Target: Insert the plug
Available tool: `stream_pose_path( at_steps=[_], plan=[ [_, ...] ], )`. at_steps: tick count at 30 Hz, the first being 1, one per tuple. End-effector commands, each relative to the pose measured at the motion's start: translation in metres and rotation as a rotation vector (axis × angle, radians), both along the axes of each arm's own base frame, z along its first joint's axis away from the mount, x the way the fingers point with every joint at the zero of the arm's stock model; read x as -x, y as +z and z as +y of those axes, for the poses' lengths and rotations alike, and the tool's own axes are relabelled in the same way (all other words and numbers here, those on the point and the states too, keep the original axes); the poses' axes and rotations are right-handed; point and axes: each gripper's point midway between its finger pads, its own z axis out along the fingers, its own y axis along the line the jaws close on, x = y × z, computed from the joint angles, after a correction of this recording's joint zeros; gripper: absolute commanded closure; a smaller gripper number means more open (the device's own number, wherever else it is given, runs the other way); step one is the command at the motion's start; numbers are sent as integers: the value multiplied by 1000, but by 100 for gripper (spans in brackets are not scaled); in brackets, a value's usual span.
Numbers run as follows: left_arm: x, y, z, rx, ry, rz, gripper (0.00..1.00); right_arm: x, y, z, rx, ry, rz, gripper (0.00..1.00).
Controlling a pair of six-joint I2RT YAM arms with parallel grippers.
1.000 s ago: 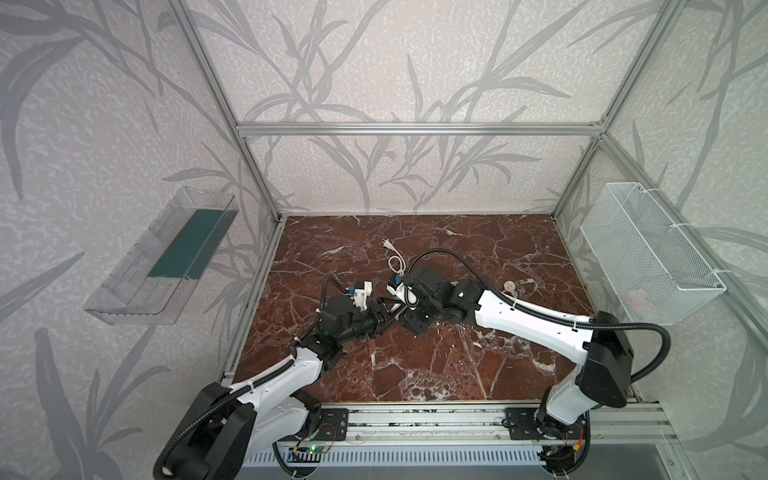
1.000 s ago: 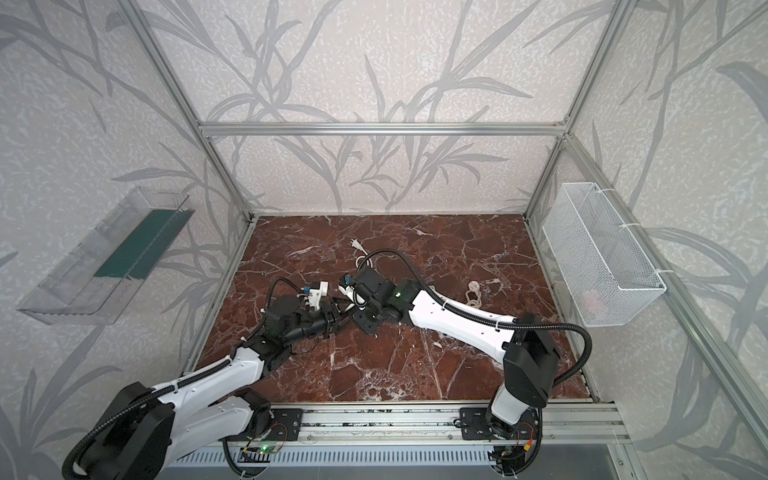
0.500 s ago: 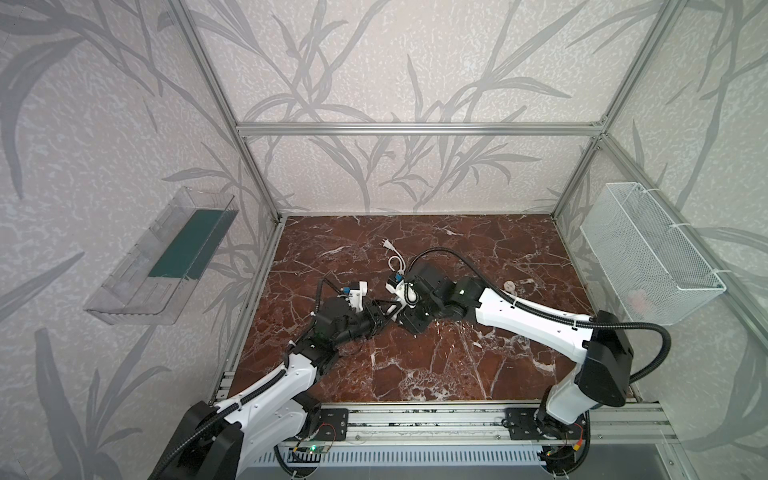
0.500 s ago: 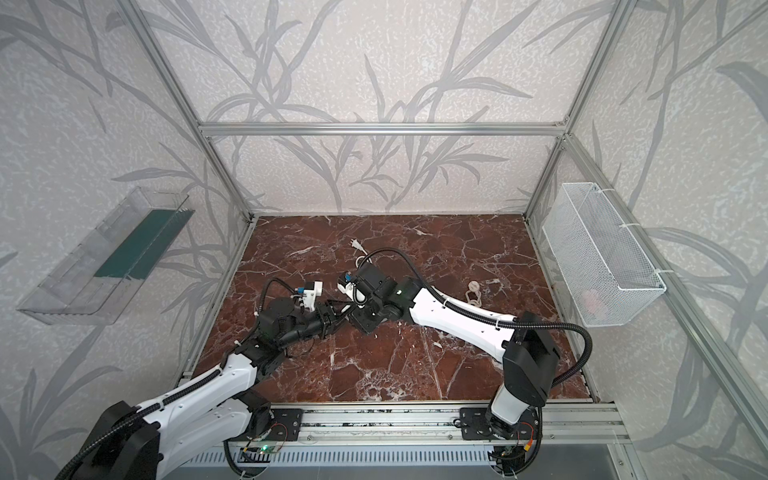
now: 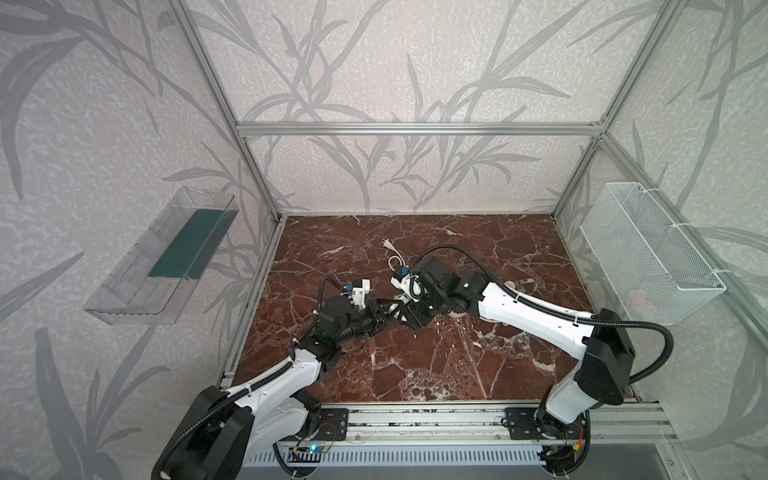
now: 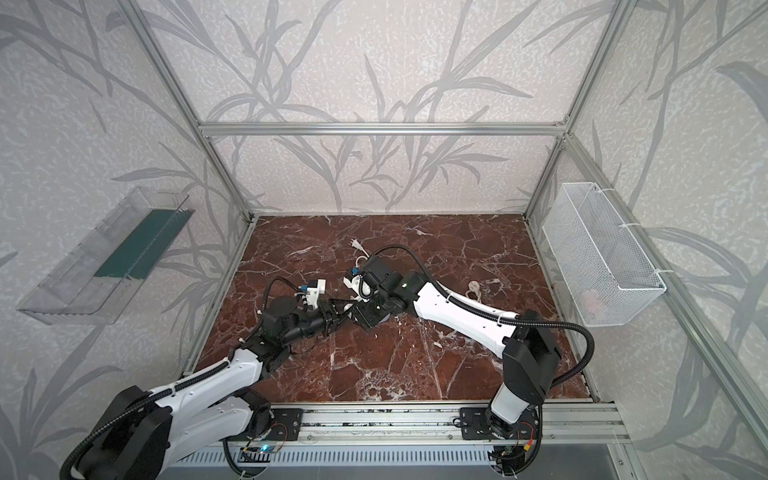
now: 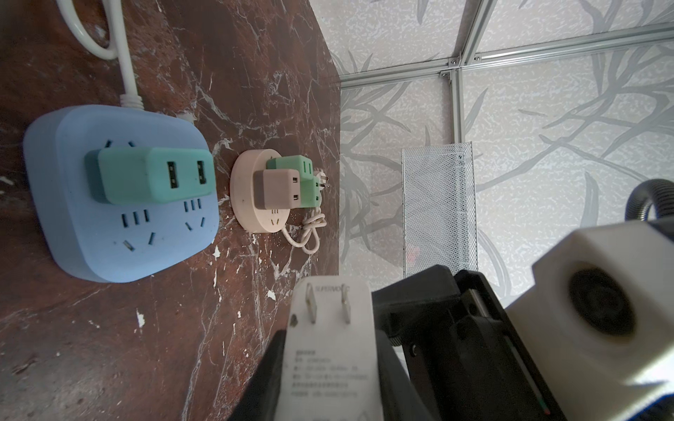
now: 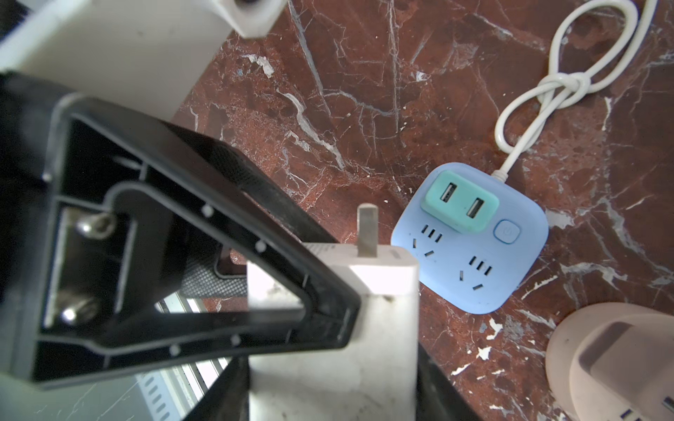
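The plug (image 7: pixel 330 350) is a white block charger with two flat metal prongs. It hangs above the marble floor between both arms. My left gripper (image 7: pixel 328 339) is shut on its two sides. My right gripper (image 8: pixel 332 382) is shut on the plug (image 8: pixel 332 328) from the other end, and a left finger (image 8: pixel 204 262) crosses in front of it. In both top views the two grippers meet at mid-floor (image 5: pixel 397 313) and hide the plug. The blue power strip (image 8: pixel 470 248) lies just beyond the prongs. It carries a green USB adapter (image 8: pixel 459 207), with free sockets beside the adapter.
A round pink socket (image 7: pixel 255 197) with green and pink adapters sits beside the blue power strip (image 7: pixel 120 193). The strip's white cord (image 5: pixel 390 249) loops toward the back. A wire basket (image 5: pixel 648 257) hangs on the right wall and a clear shelf (image 5: pixel 166 253) on the left.
My left jaws have closed in on the plug, which the right gripper keeps holding. Both arms stay at about the same spot.
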Motion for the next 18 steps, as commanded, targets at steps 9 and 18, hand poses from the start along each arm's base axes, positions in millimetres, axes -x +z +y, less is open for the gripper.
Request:
stream_pose_path(
  at_steps=[9, 18],
  plan=[
    [-9, 9, -1, -22, 16, -45, 100, -18, 61, -16, -180, -92, 8, 14],
    [-23, 35, 20, 1, 177, -137, 100, -40, 90, -51, -492, -334, 179, 25]
  ],
)
